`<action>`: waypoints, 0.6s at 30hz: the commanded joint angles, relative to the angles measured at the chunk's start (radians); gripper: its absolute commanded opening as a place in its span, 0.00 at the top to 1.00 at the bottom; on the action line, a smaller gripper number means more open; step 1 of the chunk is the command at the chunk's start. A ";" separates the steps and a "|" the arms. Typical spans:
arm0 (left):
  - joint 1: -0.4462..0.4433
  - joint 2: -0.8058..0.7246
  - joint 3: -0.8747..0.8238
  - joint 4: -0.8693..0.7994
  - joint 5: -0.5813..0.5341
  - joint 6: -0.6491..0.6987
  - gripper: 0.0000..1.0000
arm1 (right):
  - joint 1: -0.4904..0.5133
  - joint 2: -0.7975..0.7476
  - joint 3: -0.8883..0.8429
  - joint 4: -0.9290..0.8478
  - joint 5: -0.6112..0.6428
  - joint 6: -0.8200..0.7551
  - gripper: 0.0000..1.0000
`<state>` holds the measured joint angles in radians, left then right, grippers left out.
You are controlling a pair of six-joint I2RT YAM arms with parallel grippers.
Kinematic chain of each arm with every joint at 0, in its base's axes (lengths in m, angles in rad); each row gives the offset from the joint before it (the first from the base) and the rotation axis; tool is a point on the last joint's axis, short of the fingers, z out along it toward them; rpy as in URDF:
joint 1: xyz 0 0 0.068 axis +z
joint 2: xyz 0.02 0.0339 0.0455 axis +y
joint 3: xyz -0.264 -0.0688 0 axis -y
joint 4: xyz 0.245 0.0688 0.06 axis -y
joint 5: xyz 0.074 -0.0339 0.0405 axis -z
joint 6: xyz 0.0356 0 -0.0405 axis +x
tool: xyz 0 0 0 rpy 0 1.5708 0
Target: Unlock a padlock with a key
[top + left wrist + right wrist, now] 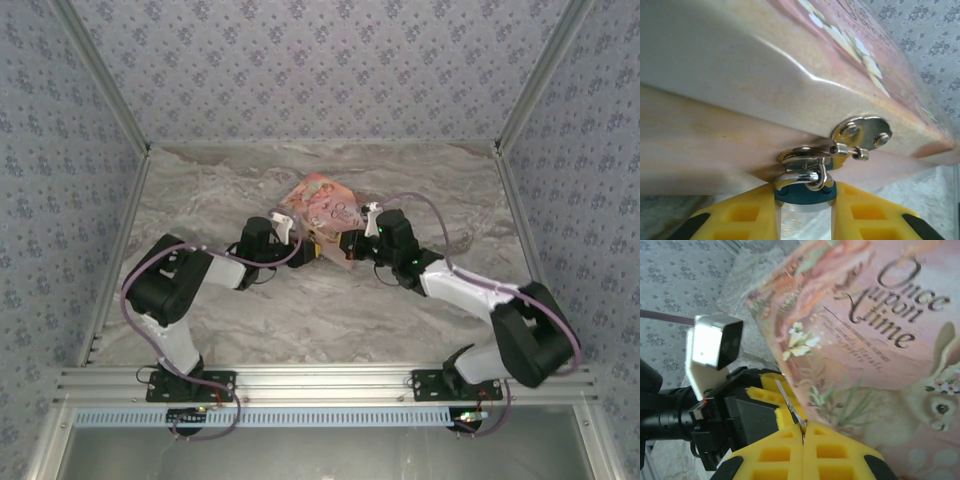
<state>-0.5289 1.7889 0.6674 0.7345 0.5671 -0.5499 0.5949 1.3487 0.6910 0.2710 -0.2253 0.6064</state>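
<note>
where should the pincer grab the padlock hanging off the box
Grip the padlock by its blue body, coming from the side away from the box: its shackle is looped through the hasp ring, so only the body hangs free.

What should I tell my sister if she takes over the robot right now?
The left gripper is shut on the padlock, whose shackle is looped through the latch ring of the pink box.
The right gripper is shut on the key, which points toward the left gripper.
Done: padlock and key are both held, close together.
Left: the shackle looks closed. Put the key in, turn it, and open the padlock.
</note>
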 commanded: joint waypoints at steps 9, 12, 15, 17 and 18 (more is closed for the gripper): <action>-0.074 -0.116 0.081 -0.141 -0.014 -0.221 0.75 | 0.145 -0.317 -0.250 -0.059 0.227 -0.215 1.00; -0.096 -0.126 0.115 -0.215 -0.033 -0.269 0.75 | 0.196 -0.337 -0.315 -0.024 0.279 -0.235 1.00; -0.114 -0.131 0.126 -0.214 -0.035 -0.330 0.75 | 0.247 -0.317 -0.351 0.018 0.346 -0.254 1.00; -0.121 -0.134 0.130 -0.214 -0.035 -0.363 0.76 | 0.272 -0.293 -0.359 0.041 0.388 -0.268 1.00; -0.124 -0.137 0.130 -0.214 -0.037 -0.379 0.76 | 0.283 -0.280 -0.359 0.055 0.405 -0.274 1.00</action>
<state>-0.6422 1.6932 0.7620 0.5110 0.5198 -0.8459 0.8520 1.0492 0.3378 0.2520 0.0769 0.3786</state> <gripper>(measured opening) 0.245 0.058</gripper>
